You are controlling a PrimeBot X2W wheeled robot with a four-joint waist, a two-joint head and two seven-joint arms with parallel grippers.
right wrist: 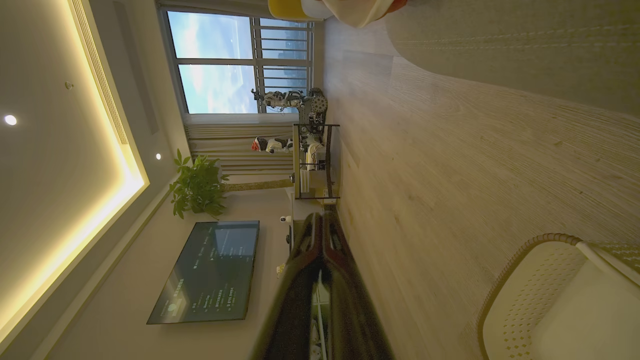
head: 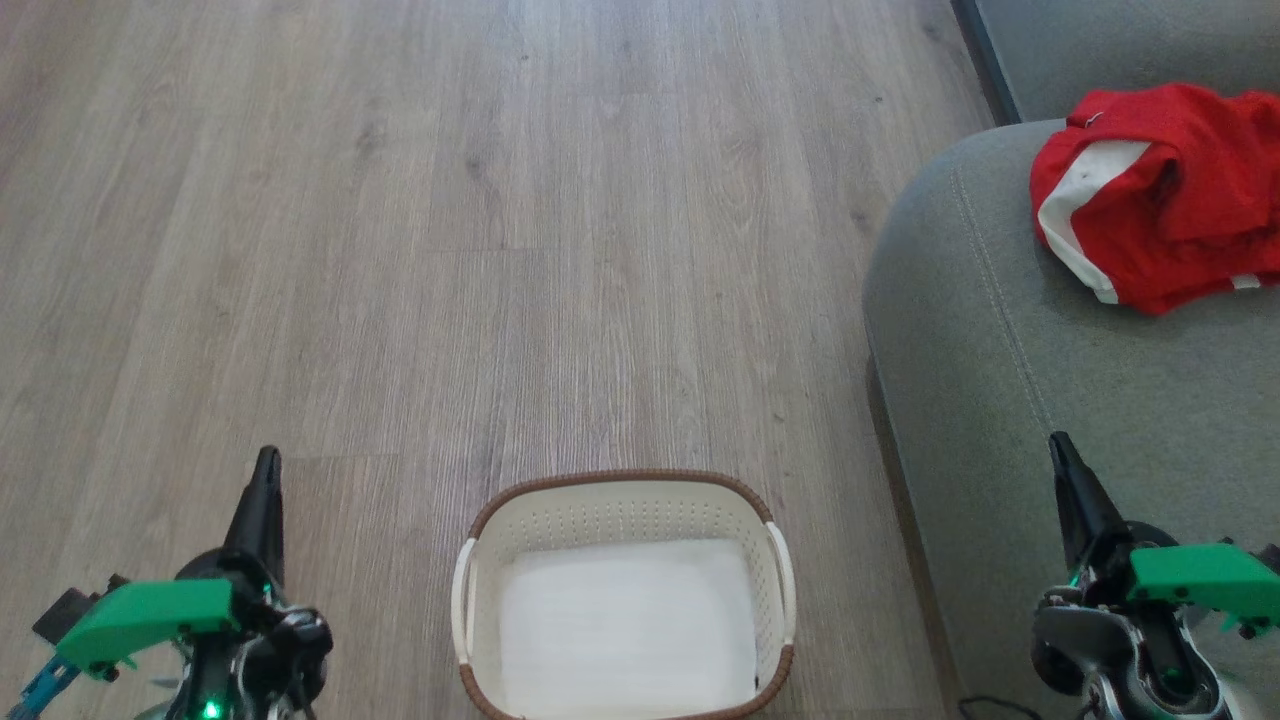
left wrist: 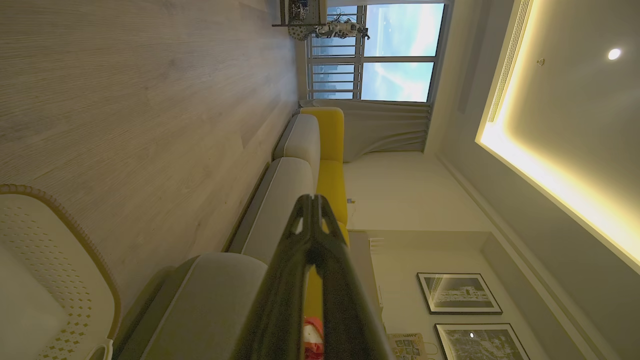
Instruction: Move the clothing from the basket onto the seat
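Clothing: a red heap with white trim (head: pixel 1150 200), well beyond the basket and to its right, lying on the seat.
Long axis: we judge it runs sideways, away from the basket; its far end is cut off.
Seat (head: pixel 980 340): right of the basket.
Basket (head: pixel 625 478): we see its pale bottom.
Right hand (head: pixel 1060 445): right of the basket, clenched on nothing; the nearer one, with the clothing ahead of it.
Left hand (head: pixel 268 458): left of the basket, clenched, empty, well apart from the clothing.
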